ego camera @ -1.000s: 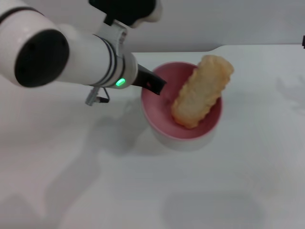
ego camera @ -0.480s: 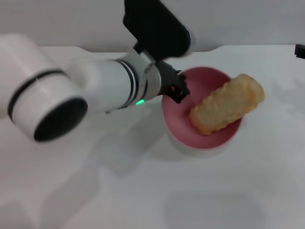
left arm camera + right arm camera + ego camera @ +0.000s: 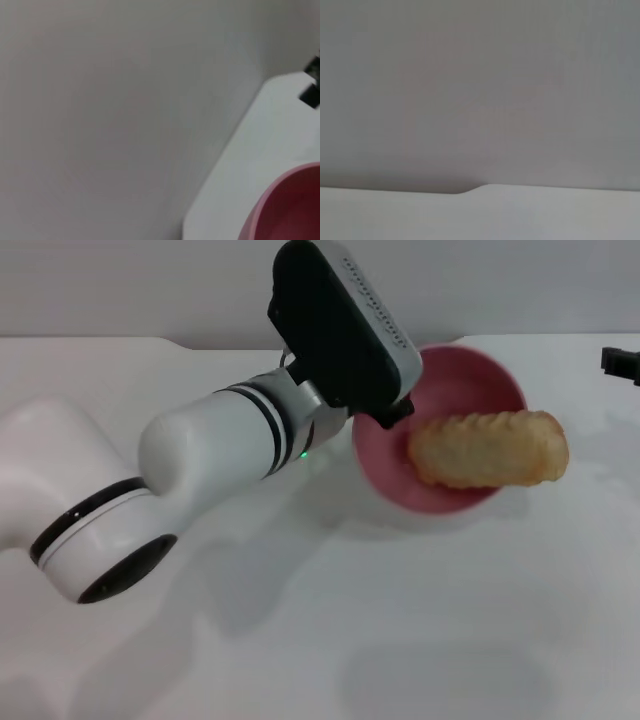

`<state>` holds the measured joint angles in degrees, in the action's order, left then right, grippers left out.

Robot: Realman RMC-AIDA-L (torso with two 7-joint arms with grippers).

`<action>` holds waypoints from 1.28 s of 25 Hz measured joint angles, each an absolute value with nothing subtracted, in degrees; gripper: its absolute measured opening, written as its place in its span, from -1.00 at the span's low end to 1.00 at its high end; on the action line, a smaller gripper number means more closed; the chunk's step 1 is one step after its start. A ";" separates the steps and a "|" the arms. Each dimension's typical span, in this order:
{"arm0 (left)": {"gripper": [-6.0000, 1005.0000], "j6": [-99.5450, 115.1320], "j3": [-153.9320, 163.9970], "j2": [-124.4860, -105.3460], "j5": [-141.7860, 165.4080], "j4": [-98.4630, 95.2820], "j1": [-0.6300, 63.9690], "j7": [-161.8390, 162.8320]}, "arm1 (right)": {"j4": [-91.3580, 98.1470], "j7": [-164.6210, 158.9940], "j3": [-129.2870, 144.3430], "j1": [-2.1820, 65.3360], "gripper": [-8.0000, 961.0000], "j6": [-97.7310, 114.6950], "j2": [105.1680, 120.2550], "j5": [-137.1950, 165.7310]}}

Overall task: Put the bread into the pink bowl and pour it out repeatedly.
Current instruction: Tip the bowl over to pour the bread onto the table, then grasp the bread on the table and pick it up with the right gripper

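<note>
In the head view the pink bowl [image 3: 455, 390] is lifted off the white table and tipped so its mouth faces right and toward me. My left gripper [image 3: 392, 415] is shut on its left rim. The golden-tan bread [image 3: 488, 449] lies crosswise over the bowl's lower right rim, its right end sticking out past the edge. A slice of the pink bowl [image 3: 287, 207] also shows in the left wrist view. At the far right edge of the head view a dark tip of my right gripper [image 3: 621, 363] sits apart from the bowl.
The white table [image 3: 420, 620] spreads below and in front of the bowl. A grey wall [image 3: 150, 290] runs behind it. My left arm [image 3: 210, 450] crosses the left half of the table. The right wrist view holds only wall and the table edge [image 3: 480, 189].
The left arm has twisted and carried the bowl up and to the right, tipping it further. The bread has swung from leaning upright to lying flat and has slid toward the lower rim.
</note>
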<state>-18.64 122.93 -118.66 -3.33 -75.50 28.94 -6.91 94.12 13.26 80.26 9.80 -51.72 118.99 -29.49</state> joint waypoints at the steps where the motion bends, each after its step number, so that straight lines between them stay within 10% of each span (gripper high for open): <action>1: -0.90 -16.57 122.78 -118.66 -2.95 -74.44 28.89 -6.76 | 94.12 13.18 80.26 9.82 0.30 -51.86 118.99 -29.49; 18: -0.90 -7.64 120.83 -118.90 6.30 -71.67 28.14 -4.11 | 94.10 12.74 80.22 10.61 0.26 -52.80 118.98 -29.44; 32: -0.90 -62.66 101.77 -118.26 -8.25 -81.41 36.77 11.57 | 91.31 12.03 85.67 15.39 0.22 -57.00 119.04 -30.27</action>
